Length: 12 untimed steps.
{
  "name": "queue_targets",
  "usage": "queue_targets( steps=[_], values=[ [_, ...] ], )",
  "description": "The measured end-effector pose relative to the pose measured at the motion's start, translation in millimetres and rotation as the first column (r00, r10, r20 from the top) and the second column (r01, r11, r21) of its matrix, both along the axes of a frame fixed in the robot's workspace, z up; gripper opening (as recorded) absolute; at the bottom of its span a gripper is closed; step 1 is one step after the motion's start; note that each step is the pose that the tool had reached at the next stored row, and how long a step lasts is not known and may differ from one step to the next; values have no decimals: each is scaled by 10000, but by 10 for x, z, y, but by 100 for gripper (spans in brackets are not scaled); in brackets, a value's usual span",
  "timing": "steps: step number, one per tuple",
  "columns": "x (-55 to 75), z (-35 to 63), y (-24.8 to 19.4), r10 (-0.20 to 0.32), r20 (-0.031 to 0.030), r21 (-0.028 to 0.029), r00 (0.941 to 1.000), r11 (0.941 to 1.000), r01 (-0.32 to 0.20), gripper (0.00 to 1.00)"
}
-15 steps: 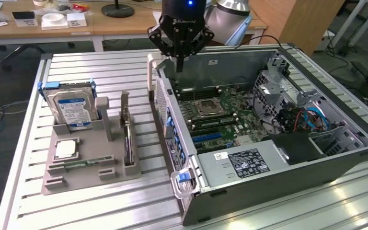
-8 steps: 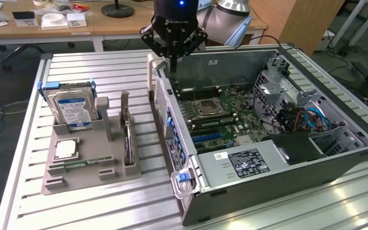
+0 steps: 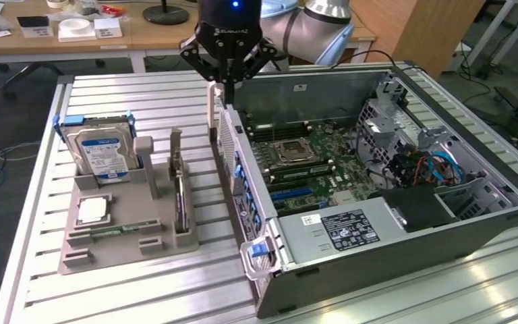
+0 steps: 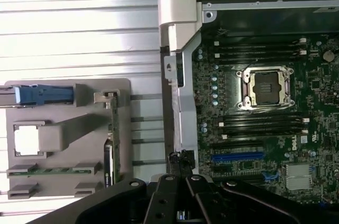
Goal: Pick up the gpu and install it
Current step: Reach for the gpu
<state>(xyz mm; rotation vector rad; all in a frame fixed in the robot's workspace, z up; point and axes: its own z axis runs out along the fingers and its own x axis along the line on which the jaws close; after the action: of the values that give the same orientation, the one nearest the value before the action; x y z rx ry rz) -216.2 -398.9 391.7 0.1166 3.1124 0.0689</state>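
The gpu (image 3: 180, 192) stands on edge in a slot of the grey holder (image 3: 119, 253), its silver bracket end pointing up toward the back. From the wrist it shows edge-on as a thin dark strip, the gpu (image 4: 110, 142), at the holder's (image 4: 63, 134) side nearest the case. My gripper (image 3: 226, 89) hangs shut and empty above the back corner of the open computer case (image 3: 403, 243), well apart from the card. In the wrist view the gripper (image 4: 182, 167) has its fingers pressed together over the case wall beside the motherboard (image 4: 265, 128).
The holder also carries a hard drive with a blue-white label (image 3: 104, 156), a processor chip (image 3: 94, 210) and a memory stick (image 3: 115, 231). Inside the case lie the processor socket (image 3: 291, 151), blue expansion slots (image 4: 238, 157), cables and a drive cage (image 3: 421, 169). The slatted table (image 3: 133, 297) runs all around.
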Motion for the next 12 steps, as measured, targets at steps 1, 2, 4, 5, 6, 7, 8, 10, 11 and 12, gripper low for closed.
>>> queue_targets(
  steps=[1, 2, 4, 5, 6, 7, 8, 10, 11, 12],
  values=[
    [-30, 0, 0, -1, 1, 0, 10000, 10000, 1, 11],
    [-57, -1, 0, 1, 1, 0, 10000, 10000, -1, 11],
    [-109, -1, 0, 2, 0, 0, 10000, 10000, -2, 11],
    [-134, -1, 0, 1, 1, 0, 10000, 10000, -1, 11],
    [-160, -2, 0, 1, 1, 0, 10000, 10000, -1, 11],
    [-186, -1, 0, -1, 0, 0, 10000, 10000, 1, 11],
    [-211, -2, 0, 0, 1, -1, 10000, 10000, 0, 11],
    [-262, -3, 0, 1, 1, 0, 10000, 10000, -1, 11],
    [-289, -3, 0, 1, 1, 0, 10000, 10000, -1, 11],
    [-316, -3, 0, 1, 1, 0, 10000, 10000, -1, 11]
  ],
)
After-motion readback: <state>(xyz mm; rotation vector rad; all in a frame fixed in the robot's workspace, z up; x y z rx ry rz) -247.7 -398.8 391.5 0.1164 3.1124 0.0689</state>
